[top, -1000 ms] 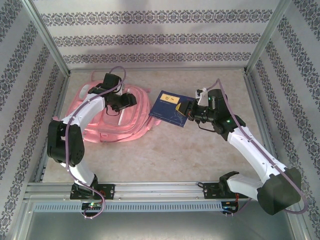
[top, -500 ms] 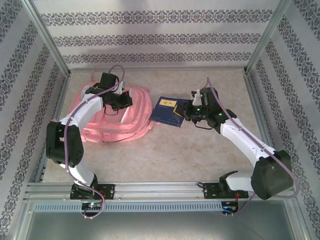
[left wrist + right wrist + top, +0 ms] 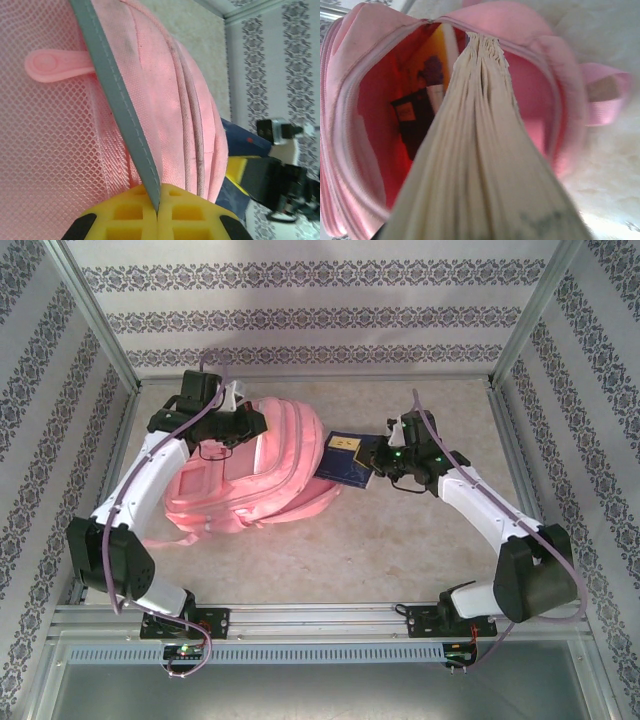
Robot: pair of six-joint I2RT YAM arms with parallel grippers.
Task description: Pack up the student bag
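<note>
Two grips help you: the left end effector [image 3: 157,205] pinches the student bag's [image 3: 250,490] grey strip [image 3: 115,95], likely to keep it open. The right end effector [image 3: 378,458] clamps the book [image 3: 340,468], aimed inside.

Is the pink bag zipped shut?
No, the bag gapes open, its red inside showing behind the book.

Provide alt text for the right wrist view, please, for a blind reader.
A book, page edges toward the camera, points into the open mouth of the pink student bag. A dark, blurred item sits inside.
</note>
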